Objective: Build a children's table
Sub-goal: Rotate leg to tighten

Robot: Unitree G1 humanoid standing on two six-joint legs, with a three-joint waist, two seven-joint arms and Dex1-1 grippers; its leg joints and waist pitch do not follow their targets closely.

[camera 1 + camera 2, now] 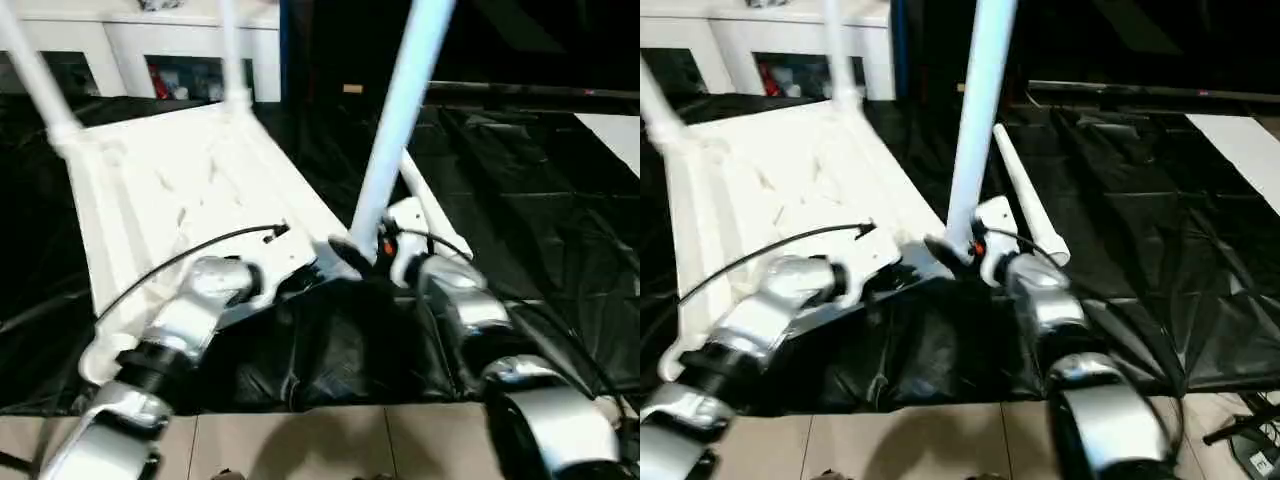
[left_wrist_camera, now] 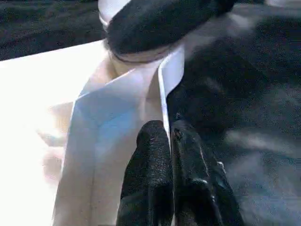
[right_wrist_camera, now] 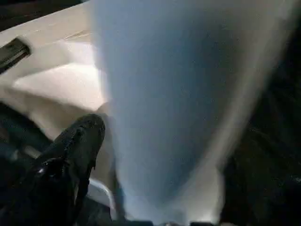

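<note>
The white ribbed table top lies upside down on the black cloth. Two legs stand in its far corner sockets, one at the left and one at the right. A third leg stands upright at the near right corner, with my right gripper open at its base. One finger presses on that leg's side. The fourth leg lies loose on the cloth just beyond my right gripper. My left gripper is shut on the table top's thin near rim, close beside the third leg.
The black-draped table stretches away to the right, with a white sheet at its far right. A white glass-door cabinet stands behind. Tiled floor shows below the table's near edge. A black cable arcs over my left forearm.
</note>
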